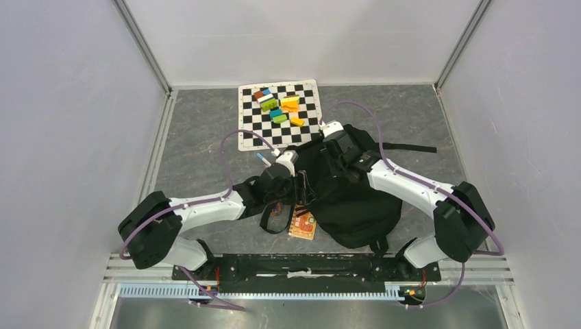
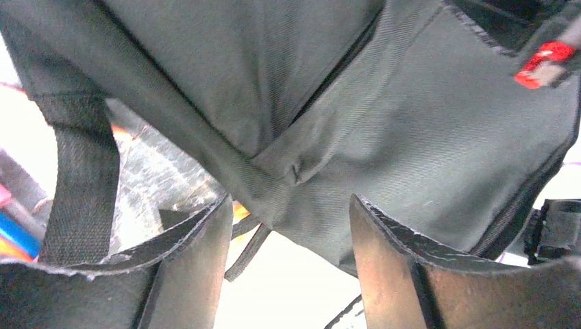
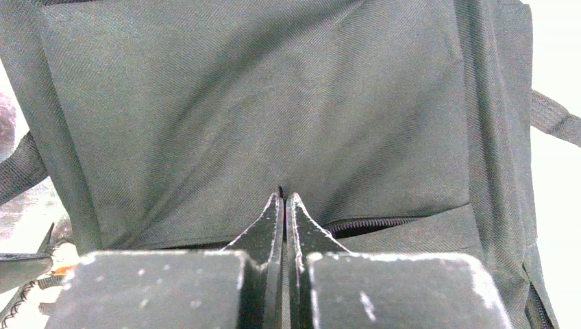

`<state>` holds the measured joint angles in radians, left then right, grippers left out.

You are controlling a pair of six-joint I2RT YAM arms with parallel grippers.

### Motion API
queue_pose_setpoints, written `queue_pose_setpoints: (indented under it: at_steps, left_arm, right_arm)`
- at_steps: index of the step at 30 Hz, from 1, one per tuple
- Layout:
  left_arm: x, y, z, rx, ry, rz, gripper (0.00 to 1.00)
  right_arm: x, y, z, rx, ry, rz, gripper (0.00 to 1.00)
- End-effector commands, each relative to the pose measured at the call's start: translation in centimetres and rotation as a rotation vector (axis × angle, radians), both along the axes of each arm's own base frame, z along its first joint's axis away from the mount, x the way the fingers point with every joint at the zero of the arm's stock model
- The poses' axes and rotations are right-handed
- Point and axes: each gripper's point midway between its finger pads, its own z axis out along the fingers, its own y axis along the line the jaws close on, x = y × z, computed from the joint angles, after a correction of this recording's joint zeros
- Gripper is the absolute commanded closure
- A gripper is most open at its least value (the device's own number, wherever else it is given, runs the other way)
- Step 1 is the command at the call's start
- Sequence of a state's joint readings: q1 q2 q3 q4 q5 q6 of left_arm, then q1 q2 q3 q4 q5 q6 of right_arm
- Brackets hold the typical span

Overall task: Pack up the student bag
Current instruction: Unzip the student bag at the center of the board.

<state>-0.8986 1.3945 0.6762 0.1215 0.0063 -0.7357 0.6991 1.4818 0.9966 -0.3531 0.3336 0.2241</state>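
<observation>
Our left fingers (image 2: 199,274) stand wide apart before the student bag (image 1: 356,205) on the table (image 1: 199,137); our right fingers (image 3: 264,233) pinch its fabric beside a zip (image 3: 370,224).

The grey marbled table (image 1: 199,137) carries a black-and-white checkered mat (image 1: 250,130) at its far middle. The black student bag (image 1: 356,205) lies slumped right of centre, with one strap (image 1: 411,147) stretched flat toward the right. An orange-covered notebook (image 1: 303,224) lies partly tucked under the bag's near left edge.
</observation>
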Motion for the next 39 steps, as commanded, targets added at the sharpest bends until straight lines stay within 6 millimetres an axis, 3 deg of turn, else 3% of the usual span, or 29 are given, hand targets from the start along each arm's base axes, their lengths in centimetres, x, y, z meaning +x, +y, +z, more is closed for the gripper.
queue_pose_setpoints:
  at_steps: [1,5,12,20,24,32,39]
  left_arm:
    - [-0.1,0.6,-1.5,0.033,0.058,0.109,0.32]
    - [0.0,0.3,-2.5,0.048,0.076,0.136,0.31]
    - [1.0,-1.0,-3.4,0.019,0.035,0.121,0.48]
    - [1.6,-1.8,-3.7,0.010,-0.034,0.076,0.81]
    - [1.6,-2.0,-3.5,0.006,-0.057,0.058,0.92]
    - [1.4,-2.9,-2.5,-0.020,-0.094,0.027,0.98]
    - [1.1,-3.7,-1.4,-0.049,-0.124,0.004,0.98]
  right_arm:
    - [0.8,0.6,2.9,0.060,-0.062,-0.017,1.00]
    - [0.8,0.6,3.1,0.066,-0.062,-0.015,1.00]
    - [0.0,1.9,3.4,0.141,-0.074,0.057,1.00]
    - [-1.1,3.3,1.0,0.136,-0.024,0.106,1.00]
    - [-2.0,5.1,0.0,0.162,0.012,0.145,1.00]
    - [-4.0,7.9,-2.5,0.185,0.091,0.185,1.00]
    - [-6.2,10.5,-2.4,0.242,0.111,0.237,1.00]
